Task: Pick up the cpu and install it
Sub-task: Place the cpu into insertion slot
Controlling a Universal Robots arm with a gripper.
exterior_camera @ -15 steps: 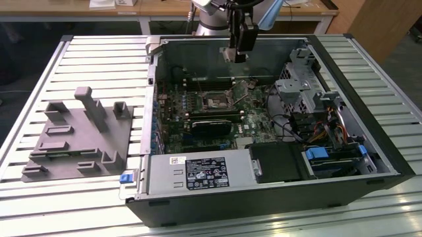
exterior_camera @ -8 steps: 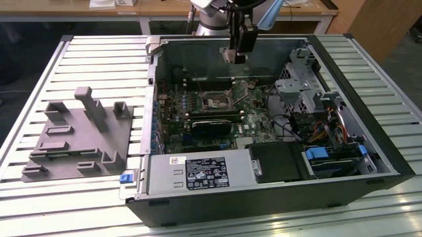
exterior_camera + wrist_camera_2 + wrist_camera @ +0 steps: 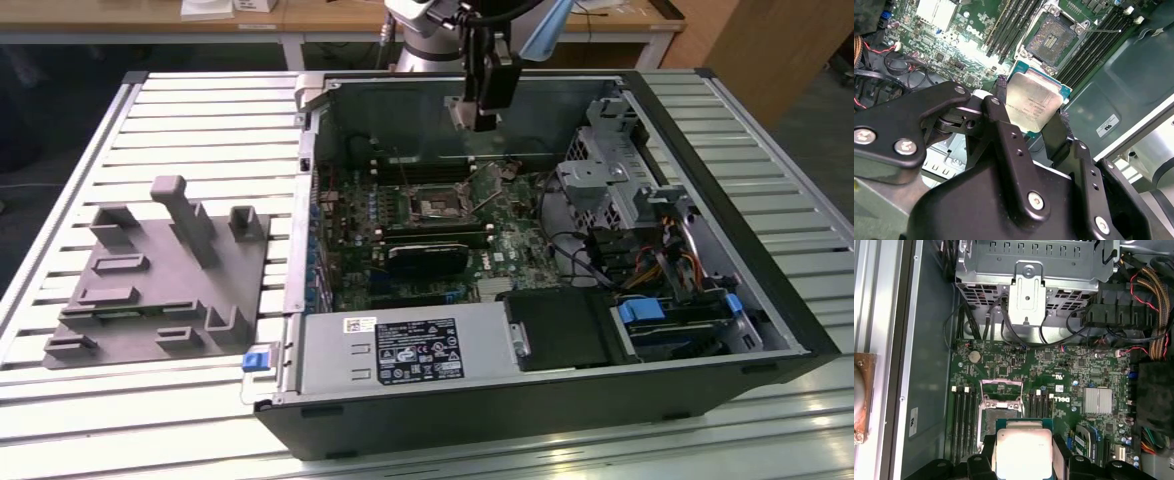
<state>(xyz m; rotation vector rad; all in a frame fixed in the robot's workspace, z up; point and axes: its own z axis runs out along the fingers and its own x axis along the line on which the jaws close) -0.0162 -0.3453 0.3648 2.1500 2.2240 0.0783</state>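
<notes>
The cpu, a flat square chip with a silvery top plate and a teal edge, sits clamped between the black fingers of my gripper. It shows again in the first wrist view as the cpu, hanging above the motherboard. In the exterior view my gripper hovers inside the open computer case, above the back of the board. The empty socket with its load plate raised lies below the chip, also seen as the socket and the socket.
The open computer case lies on a slatted aluminium table. A grey fixture plate with upright blocks rests at the exterior view's left. Memory slots, a drive cage, cables and a power supply surround the socket.
</notes>
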